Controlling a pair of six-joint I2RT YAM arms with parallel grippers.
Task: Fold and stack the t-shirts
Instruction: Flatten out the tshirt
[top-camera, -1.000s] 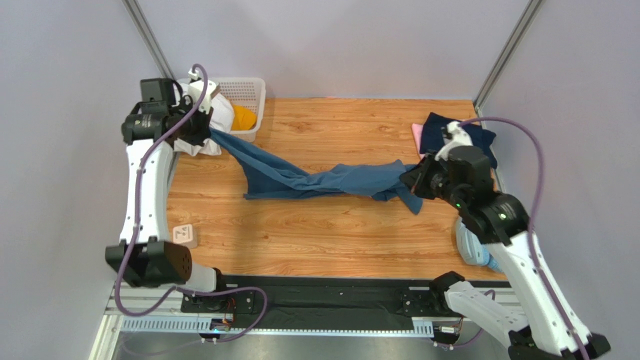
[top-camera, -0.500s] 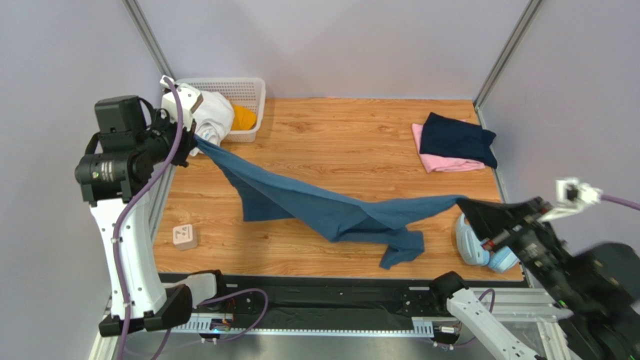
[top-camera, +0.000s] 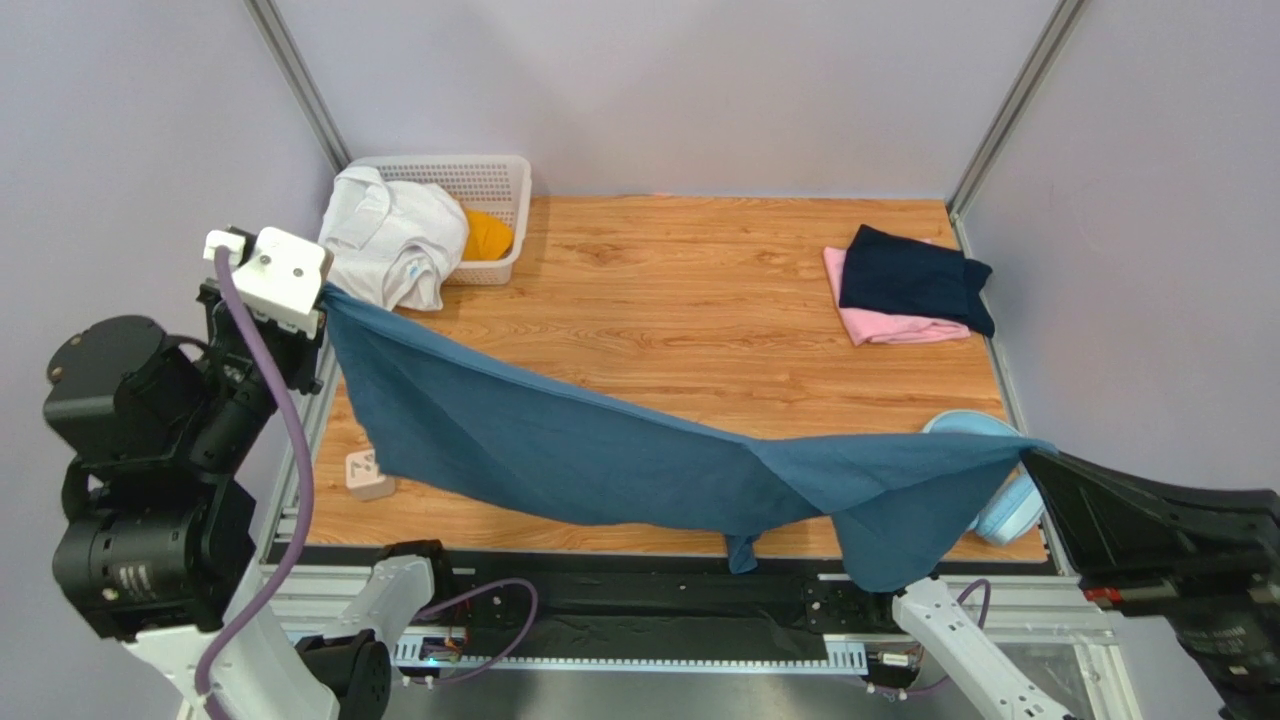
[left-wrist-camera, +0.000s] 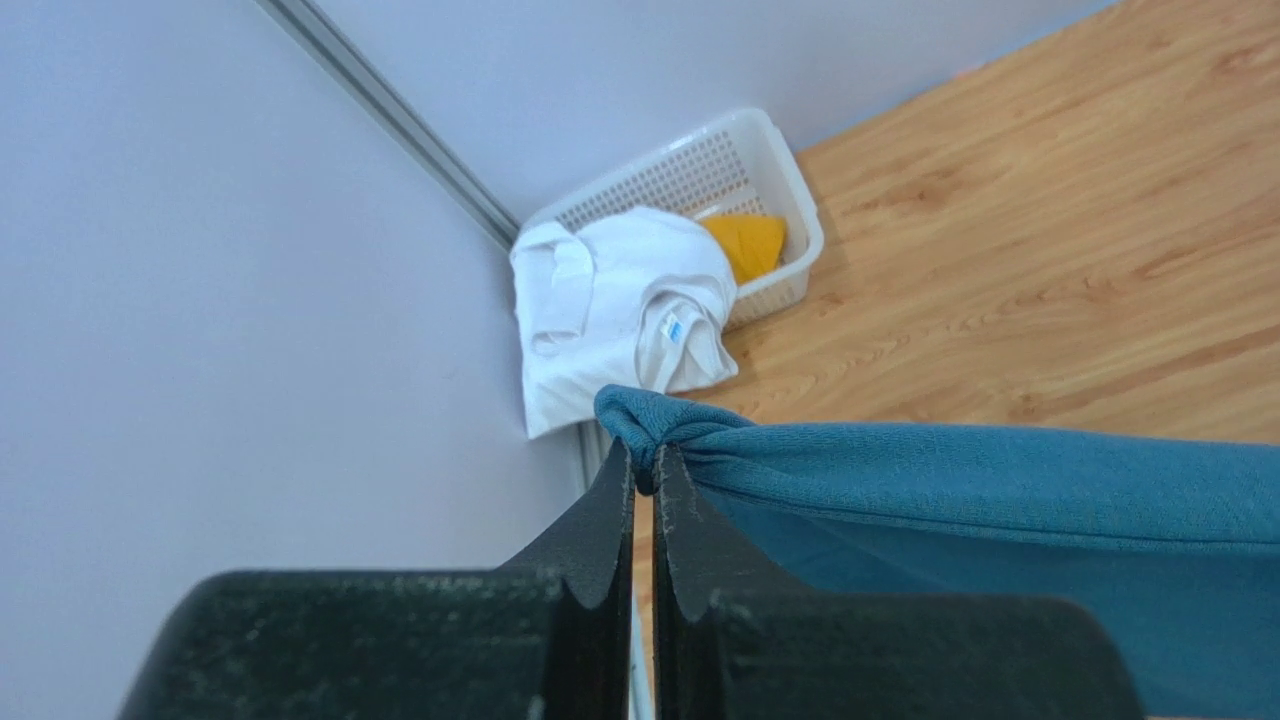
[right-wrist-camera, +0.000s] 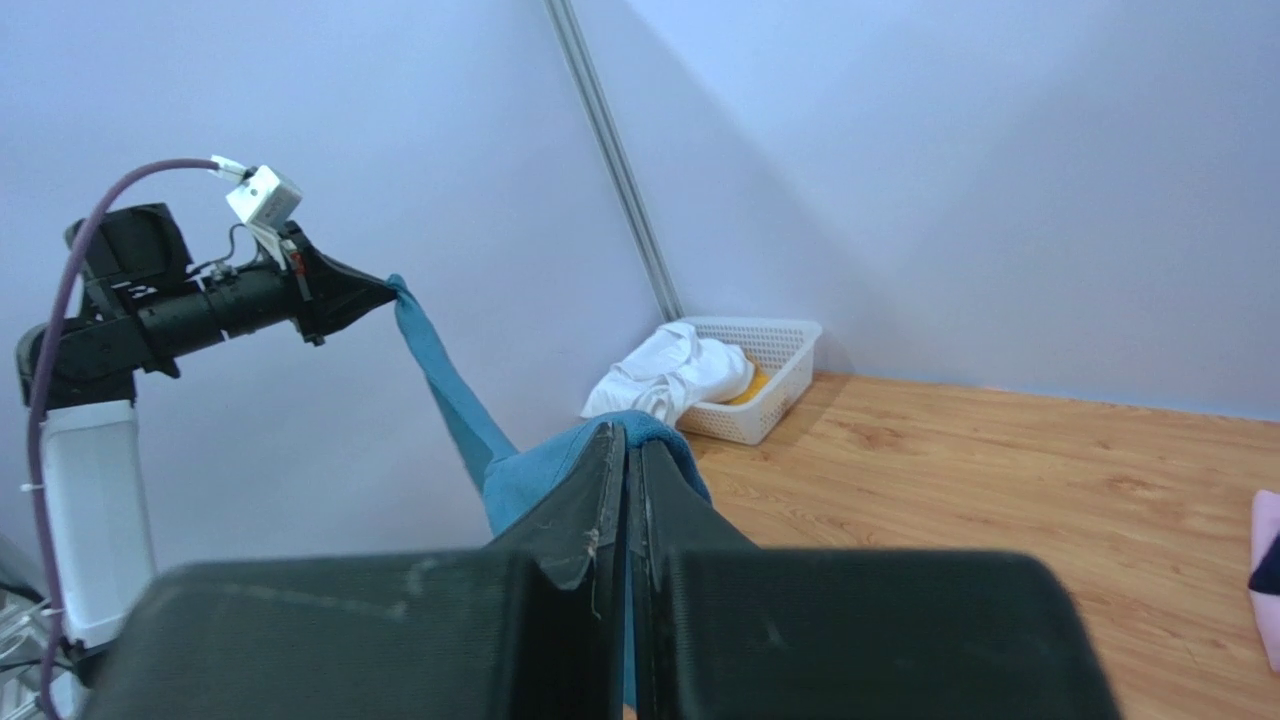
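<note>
A: so where's the blue t-shirt (top-camera: 601, 450) at?

B: hanging in the air along the near edge of the desk (top-camera: 676, 285). The left gripper (left-wrist-camera: 643, 474) is pinching one corner, and the right gripper (right-wrist-camera: 627, 444) is clamped on the other end.

A: and the rest?

B: navy t-shirt (top-camera: 914, 275) on the pink one (top-camera: 887, 329) by the right edge, white one (top-camera: 383, 233) spilling out of the basket (top-camera: 504, 183) in the far left corner.

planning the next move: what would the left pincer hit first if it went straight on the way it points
Past the blue t-shirt corner it grips, the left pincer would likely meet the white garment hanging off the basket; depth is unclear.
</note>
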